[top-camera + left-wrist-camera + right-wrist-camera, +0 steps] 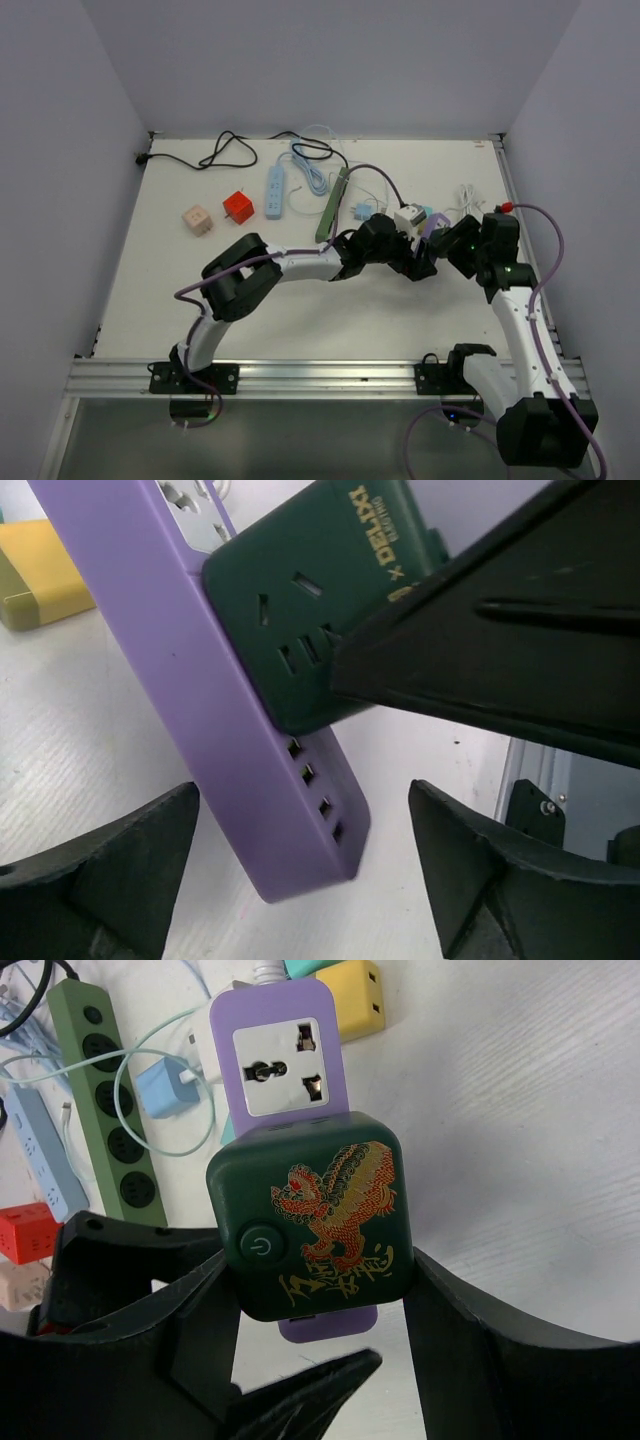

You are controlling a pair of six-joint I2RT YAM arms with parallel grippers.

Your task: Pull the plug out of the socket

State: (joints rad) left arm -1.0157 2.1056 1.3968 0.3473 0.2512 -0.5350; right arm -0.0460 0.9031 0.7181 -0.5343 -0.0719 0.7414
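Note:
A dark green cube plug (315, 1225) with a gold and red lion print sits in a purple socket strip (280, 1050) held above the white table. My right gripper (320, 1290) is shut on the green plug, one finger pressed on each side. In the left wrist view the purple strip (200, 680) runs between the fingers of my left gripper (305, 830), which is open with a gap on both sides near the strip's end. The green plug (330, 570) shows there too, partly hidden by the right gripper's black finger (500, 650). In the top view both grippers meet around (425, 250).
A green power strip (333, 205), a blue strip (274, 192), a red cube (238, 207), a pink cube (195, 218) and a black cable (215, 155) lie at the back left. A yellow adapter (350, 995) and a light blue charger (165, 1090) lie next to the purple strip.

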